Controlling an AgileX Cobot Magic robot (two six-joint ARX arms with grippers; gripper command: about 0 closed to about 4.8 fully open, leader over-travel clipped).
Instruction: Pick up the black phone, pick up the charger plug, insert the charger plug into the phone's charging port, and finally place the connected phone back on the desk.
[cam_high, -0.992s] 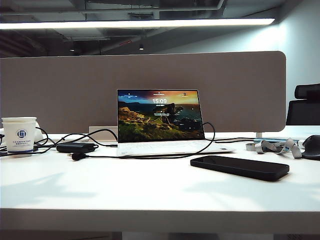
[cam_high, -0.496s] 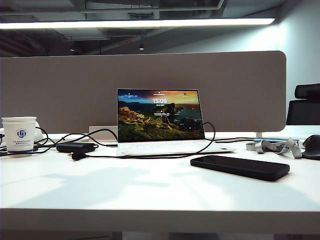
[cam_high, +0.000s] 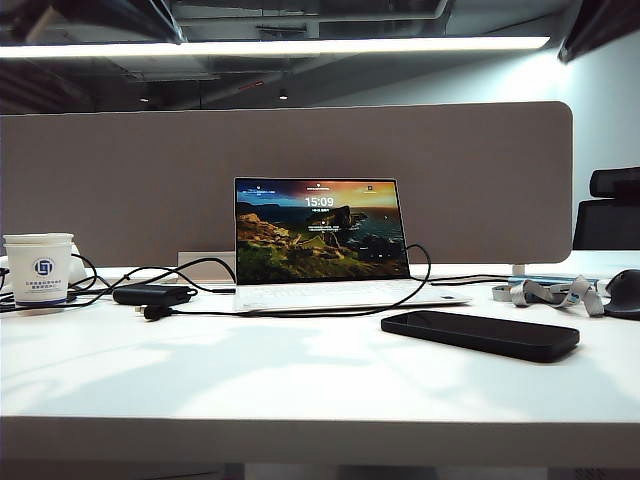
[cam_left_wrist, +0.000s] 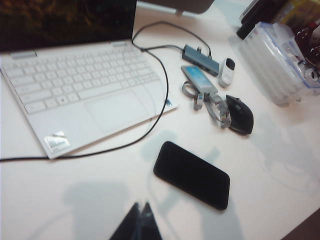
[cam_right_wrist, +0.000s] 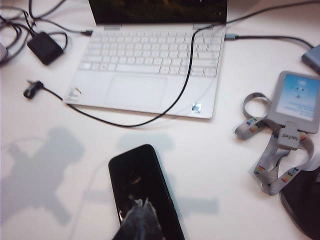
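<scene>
Because the thin glossy black phone (cam_high: 480, 334) lies flat and untouched on the white table (cam_high: 300, 390), just in front of the open white laptop (cam_high: 330, 245) toward its right corner, the first pick is the step in hand. The right gripper (cam_right_wrist: 141, 216) hangs above the phone's near end, its fingertips pinched together with nothing held. The left gripper (cam_left_wrist: 141, 222) is likewise closed and empty, poised over bare table beside the phone (cam_left_wrist: 192, 174). To lift the slab well, the right gripper should probably open wide first, come down squarely across the long edges, and leave the short end with the charging port free. The tiny black charger plug (cam_right_wrist: 33, 89) rests well apart, beyond the laptop's left front corner, its thin black cable (cam_right_wrist: 170, 100) looping over the keyboard; the left gripper must open before reaching it.
</scene>
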